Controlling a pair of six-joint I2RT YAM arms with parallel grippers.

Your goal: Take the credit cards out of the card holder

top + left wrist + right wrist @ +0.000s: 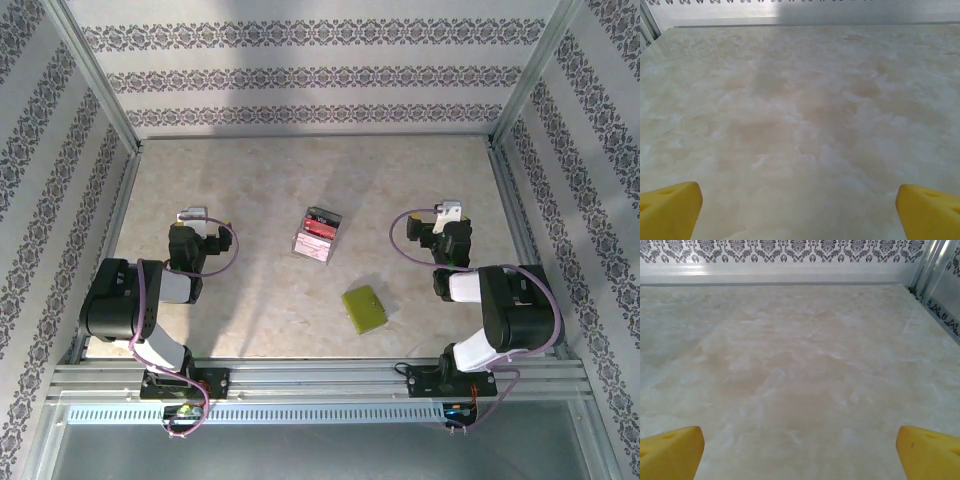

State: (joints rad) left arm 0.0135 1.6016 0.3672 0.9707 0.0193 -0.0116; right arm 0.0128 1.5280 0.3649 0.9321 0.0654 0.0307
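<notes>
Marble-patterned table (250, 170) is smooth and a little glossy, pale beige with cloudy veins. On it the card holder (365, 307) lies flat and folded shut. It is a yellow-green, square-ish case with rounded corners, turned at an angle, nearer to the right arm. Behind it, well apart, sits a small clear plastic box (317, 234) with red and black contents. The left gripper (800, 220) and the right gripper (800, 457) both hover with jaws spread wide, holding nothing. Their pads (670, 210) are yellow, soft-looking wedges.
</notes>
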